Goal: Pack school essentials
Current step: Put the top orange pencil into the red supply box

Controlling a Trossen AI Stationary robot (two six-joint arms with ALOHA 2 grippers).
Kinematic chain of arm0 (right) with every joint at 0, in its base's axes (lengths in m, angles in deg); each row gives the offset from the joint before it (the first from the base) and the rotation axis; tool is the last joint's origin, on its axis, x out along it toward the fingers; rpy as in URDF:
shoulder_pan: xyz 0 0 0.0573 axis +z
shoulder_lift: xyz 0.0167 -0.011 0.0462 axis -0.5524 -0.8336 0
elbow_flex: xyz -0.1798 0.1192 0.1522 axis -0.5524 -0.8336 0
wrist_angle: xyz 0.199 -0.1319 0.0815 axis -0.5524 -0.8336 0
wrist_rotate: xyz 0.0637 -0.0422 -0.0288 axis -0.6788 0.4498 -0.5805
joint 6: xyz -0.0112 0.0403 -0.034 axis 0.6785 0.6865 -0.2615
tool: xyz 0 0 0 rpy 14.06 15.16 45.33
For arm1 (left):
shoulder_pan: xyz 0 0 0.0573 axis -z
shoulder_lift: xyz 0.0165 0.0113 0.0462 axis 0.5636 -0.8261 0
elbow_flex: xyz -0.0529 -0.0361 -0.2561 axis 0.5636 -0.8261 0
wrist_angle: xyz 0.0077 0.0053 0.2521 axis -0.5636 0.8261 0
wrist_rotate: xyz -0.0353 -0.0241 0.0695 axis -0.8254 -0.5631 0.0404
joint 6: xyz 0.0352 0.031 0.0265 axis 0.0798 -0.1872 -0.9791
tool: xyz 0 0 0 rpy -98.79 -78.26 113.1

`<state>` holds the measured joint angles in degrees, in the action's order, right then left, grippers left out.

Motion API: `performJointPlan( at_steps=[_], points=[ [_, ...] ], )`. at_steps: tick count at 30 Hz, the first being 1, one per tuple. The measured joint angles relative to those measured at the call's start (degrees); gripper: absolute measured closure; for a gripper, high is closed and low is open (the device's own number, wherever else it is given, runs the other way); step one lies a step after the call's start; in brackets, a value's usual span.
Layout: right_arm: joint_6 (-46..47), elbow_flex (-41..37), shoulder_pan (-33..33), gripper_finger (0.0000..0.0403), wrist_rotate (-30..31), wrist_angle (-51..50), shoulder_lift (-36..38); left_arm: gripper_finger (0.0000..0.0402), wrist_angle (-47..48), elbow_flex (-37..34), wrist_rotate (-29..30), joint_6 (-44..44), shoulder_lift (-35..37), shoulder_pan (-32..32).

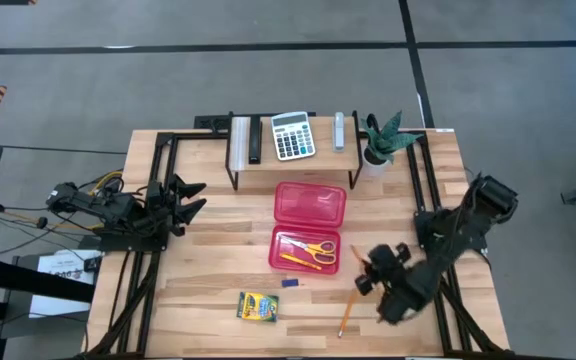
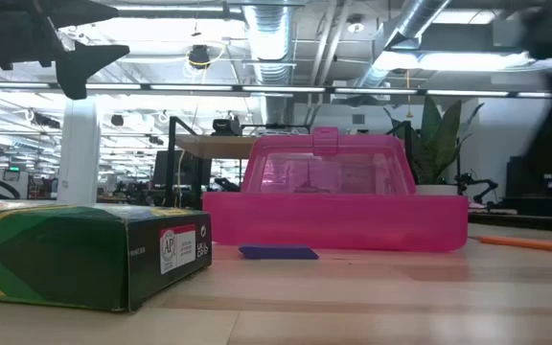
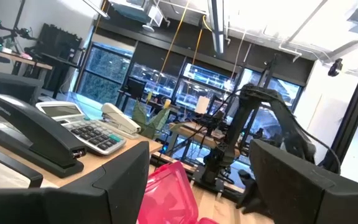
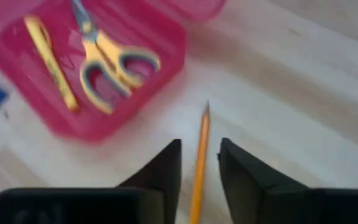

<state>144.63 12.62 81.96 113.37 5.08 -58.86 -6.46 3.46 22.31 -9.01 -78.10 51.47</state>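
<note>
One thin orange pencil [image 4: 199,168], sharpened, lies on wood between the right end effector's [image 4: 199,163] slightly parted fingers.

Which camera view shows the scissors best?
The right wrist view: the scissors lie large and unobstructed in the pink case, beside a yellow pen. The high view shows them small. In the low view the case wall blurs them; the left wrist view misses them.

I can't read any text; the crayon box [image 2: 75,257] end label at lower left is too small
</note>
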Motion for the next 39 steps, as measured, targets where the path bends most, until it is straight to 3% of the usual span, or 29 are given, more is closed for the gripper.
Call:
performJointPlan(
  at_steps=[8,15,20,27,39],
  points=[
    [11.72,0.02,9.18,0.0162,0.89,2.88,-11.66,0.0139,0.07,0.0,0.11,0.36,0.0,-0.02],
    [20.43,0.34,13.56,0.0151,2.89,4.08,-21.73,0.0139,0.04,0.0,2.19,1.09,0.0,-0.02],
    [23.54,1.57,14.95,0.0206,1.38,2.32,-24.48,0.0139,0.04,0.0,3.24,1.06,0.0,-0.02],
    [21.72,1.99,14.75,0.038,0.91,0.38,-24.75,0.0139,0.07,0.0,4.44,0.45,0.0,-0.02],
    [20.25,7.61,11.72,0.0394,-4.8,-12.43,-21.01,0.0139,0.07,0.0,3.96,-0.04,0.0,-0.02]
  ],
)
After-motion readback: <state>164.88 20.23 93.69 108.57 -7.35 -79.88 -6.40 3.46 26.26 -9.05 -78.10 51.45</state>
